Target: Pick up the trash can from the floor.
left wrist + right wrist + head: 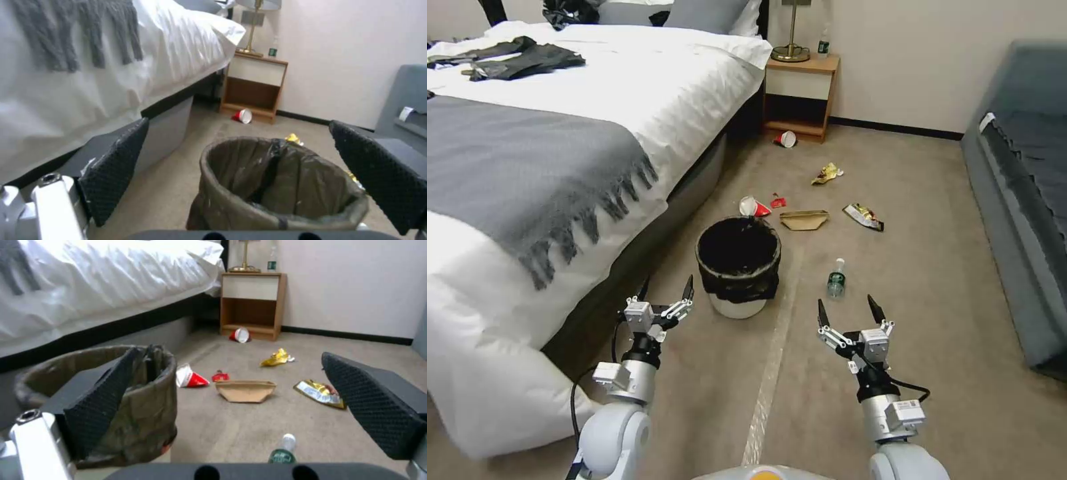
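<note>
The bed runs off the head view's edge. Beside it on the floor, the trash can stands upright, its black liner hiding the upper wall. Left gripper hovers near the trash can, bedside, fingers apart; right gripper opposite, fingers apart, behind a lying bottle.

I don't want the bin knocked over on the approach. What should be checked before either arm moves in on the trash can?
1. Trash can upright on the floor: ok.
2. Left gripper open, short of the can: ok.
3. Right gripper open: ok.
4. Right gripper lined up on the can: not ok, it faces the bottle.
5. Liner seated over the rim: ok.
6. Jaw spread wider than the can: cannot tell.
</note>
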`<state>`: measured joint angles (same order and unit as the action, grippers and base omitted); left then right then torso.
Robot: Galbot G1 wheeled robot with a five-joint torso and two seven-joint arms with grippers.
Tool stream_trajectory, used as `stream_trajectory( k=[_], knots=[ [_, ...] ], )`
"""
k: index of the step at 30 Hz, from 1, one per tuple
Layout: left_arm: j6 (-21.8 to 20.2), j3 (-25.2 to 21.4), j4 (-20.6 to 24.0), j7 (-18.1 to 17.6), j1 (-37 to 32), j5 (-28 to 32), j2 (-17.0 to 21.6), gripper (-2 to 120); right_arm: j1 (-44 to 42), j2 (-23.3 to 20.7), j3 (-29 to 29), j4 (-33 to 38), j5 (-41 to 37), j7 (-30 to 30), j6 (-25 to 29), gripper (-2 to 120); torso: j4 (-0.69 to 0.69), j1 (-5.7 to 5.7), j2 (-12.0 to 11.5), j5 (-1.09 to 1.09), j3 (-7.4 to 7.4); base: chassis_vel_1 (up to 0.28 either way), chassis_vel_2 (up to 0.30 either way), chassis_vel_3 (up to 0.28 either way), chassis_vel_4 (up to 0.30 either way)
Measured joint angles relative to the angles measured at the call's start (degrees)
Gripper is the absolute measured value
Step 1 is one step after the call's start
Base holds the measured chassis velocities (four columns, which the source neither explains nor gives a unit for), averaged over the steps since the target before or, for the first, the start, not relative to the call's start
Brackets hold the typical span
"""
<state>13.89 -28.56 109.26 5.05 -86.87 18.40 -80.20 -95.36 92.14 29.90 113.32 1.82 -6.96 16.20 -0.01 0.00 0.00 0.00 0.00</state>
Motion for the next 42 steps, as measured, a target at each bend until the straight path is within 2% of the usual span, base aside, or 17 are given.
stream_trajectory(
  k=[11, 19, 20, 21, 22, 23, 24, 25, 26, 27, 28, 30, 33, 35, 39, 42],
  knots=[
    [-1.6, 0.8, 1.1, -0.5, -0.2, -0.6, -0.1, 100, 0.5, 0.0, -0.1, -0.3, -0.2, -0.1, -0.3, 100, 0.01, 0.00, 0.0, 0.01, 0.00, -0.132, 0.136, 0.129, -0.134],
    [-3.1, 2.1, 1.2, -2.9, -0.5, 1.3, -0.2, 100, 0.5, 0.0, -0.5, -1.3, 0.0, -0.6, 2.5, 100, 0.02, 0.00, 0.0, 0.01, 0.00, -0.096, 0.106, 0.106, -0.105],
    [-4.2, 2.5, 1.6, -3.5, -0.5, 2.6, -0.1, 100, 0.5, 0.0, -0.5, -1.3, 0.1, -0.7, 2.6, 100, 0.01, 0.00, 0.0, 0.00, 0.00, -0.040, 0.043, 0.057, -0.066],
    [-7.2, 3.3, 2.6, -5.1, -0.4, 5.1, 0.0, 100, 0.4, 0.0, -0.5, -1.1, 0.2, -0.8, 2.6, 100, 0.01, 0.00, 0.0, 0.01, 0.00, 0.000, 0.000, 0.000, 0.000],
    [-7.2, 3.3, 2.6, -5.1, -0.4, 5.1, 0.0, 100, 0.4, 0.0, -0.5, -1.1, 0.2, -0.8, 2.6, 100, 0.01, 0.00, 0.0, 0.01, 0.00, 0.000, 0.000, 0.000, 0.000],
    [-12.0, 4.3, 4.0, -7.4, -0.1, 8.2, 0.2, 100, 0.3, 0.0, -0.5, -0.9, 0.2, -1.0, 2.7, 100, 0.01, 0.00, 0.0, 0.00, 0.00, 0.000, 0.000, 0.000, 0.000],
    [-12.0, 4.3, 4.0, -7.4, -0.1, 8.2, 0.2, 100, 0.3, 0.0, -0.5, -0.9, 0.2, -1.0, 2.7, 100, 0.01, 0.00, 0.0, 0.00, 0.00, 0.000, 0.000, 0.000, 0.000],
    [-17.2, 4.9, 5.3, -10.3, 0.3, 11.9, 0.2, 98, 0.1, 0.0, -0.5, -0.8, 0.2, -1.2, 3.0, 100, 0.01, 0.00, 0.0, 0.00, 0.00, 0.000, 0.000, 0.000, 0.000],
    [-18.7, 5.1, 5.7, -11.3, 0.5, 12.9, 0.2, 98, 0.0, 0.0, -0.4, -0.8, 0.1, -1.3, 3.3, 100, 0.00, 0.00, 0.0, 0.01, 0.00, 0.000, 0.000, 0.000, 0.000],
    [-24.0, 5.6, 6.4, -15.9, 1.8, 16.6, -0.1, 97, -0.4, 0.0, -0.4, -0.8, 0.1, -1.5, 3.9, 100, 0.00, 0.00, 0.0, 0.00, 0.00, 0.000, 0.000, 0.000, 0.000],
    [-24.0, 5.6, 6.4, -15.9, 1.8, 16.6, -0.1, 97, -0.4, 0.0, -0.4, -0.8, 0.1, -1.5, 3.9, 100, 0.00, 0.00, 0.0, 0.00, 0.00, 0.000, 0.000, 0.000, 0.000],
    [-29.1, 5.5, 6.2, -19.8, 3.8, 20.9, -0.6, 99, -0.8, 0.0, -0.4, -0.7, 0.1, -1.5, 4.5, 100, 0.00, 0.00, 0.0, 0.00, 0.00, 0.000, 0.000, 0.000, 0.000],
    [-30.1, 5.3, 5.6, -20.7, 4.6, 21.8, -0.8, 99, -0.9, 0.0, -0.4, -0.6, 0.1, -1.5, 4.7, 100, 0.00, 0.00, 0.0, 0.01, 0.00, 0.000, 0.000, 0.000, 0.000],
    [-32.4, 5.0, 3.9, -22.5, 6.4, 24.9, -1.1, 100, -1.1, 0.0, -0.4, -0.4, 0.1, -1.8, 5.1, 100, 0.01, 0.00, 0.0, 0.01, 0.00, 0.000, 0.000, 0.000, 0.000],
    [-33.2, 4.7, 1.6, -22.7, 8.3, 26.1, -1.1, 100, -1.4, 0.0, -0.4, -0.4, 0.5, -2.4, 5.9, 100, 0.01, 0.00, 0.0, 0.00, 0.00, 0.000, 0.000, 0.000, 0.000],
    [-34.8, 4.1, -3.4, -22.2, 11.5, 27.8, -1.2, 99, -2.1, 0.0, -0.6, -0.1, 1.1, -3.0, 6.6, 100, 0.00, 0.00, 0.0, 0.00, 0.00, 0.000, 0.000, 0.000, 0.000]
  ],
)
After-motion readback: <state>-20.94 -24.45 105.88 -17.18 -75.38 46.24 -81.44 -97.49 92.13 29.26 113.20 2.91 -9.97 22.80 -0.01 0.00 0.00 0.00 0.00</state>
